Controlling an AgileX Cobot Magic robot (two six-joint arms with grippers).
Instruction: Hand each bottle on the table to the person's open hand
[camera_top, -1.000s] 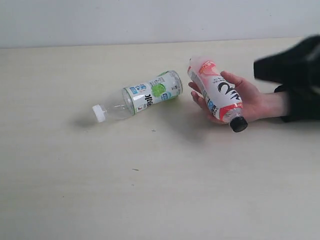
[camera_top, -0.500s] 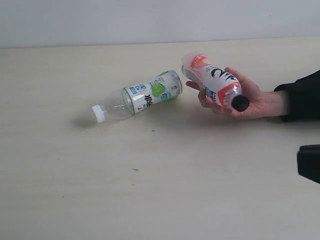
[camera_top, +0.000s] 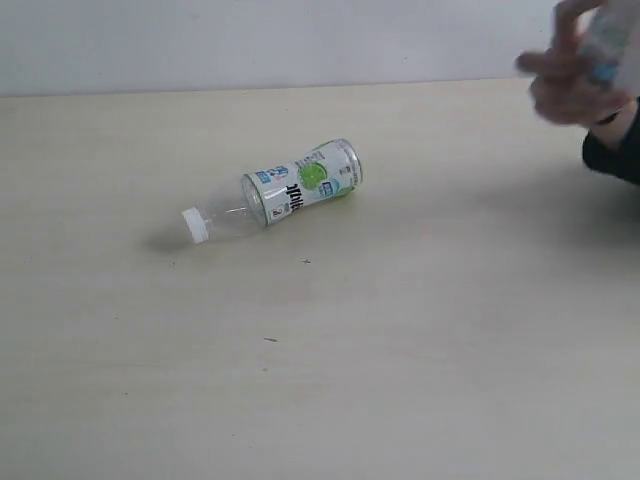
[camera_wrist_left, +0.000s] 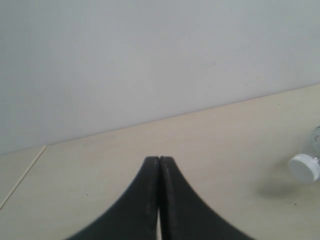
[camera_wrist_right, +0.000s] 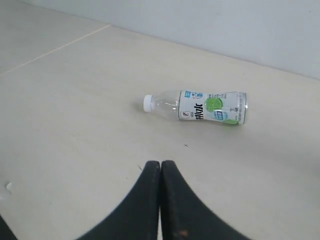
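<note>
Pale beige table (camera_top: 300, 400) fills nearly the whole scene, with a plain grey wall (camera_top: 250, 40) behind it, and only one bottle shows on it: the lime-label bottle (camera_top: 300, 186), lying on its side a little left of centre and toward the far half. Its white cap (camera_top: 195, 226) points left and slightly near, its base toward the far right. Your left gripper (camera_wrist_left: 159, 162) has its jaws pressed together with nothing between them, and the right gripper (camera_wrist_right: 160, 165) is the same, closed and empty, looking down on the bottle (camera_wrist_right: 205, 107) from the near side. The bottle looks empty, clear through the neck, so expect it to be very light, with thin walls that give under pressure. Being round, it will likely roll if you nudge it. Open wide first, then close across the labelled middle of the body, not the tapered neck, and squeeze gently, since the glossy label may be slippery. The person's hand (camera_top: 565, 85) is at the far right edge, raised off the table and blurred. It may be holding something pale, but you cannot tell what, and no open palm is on offer yet.
</note>
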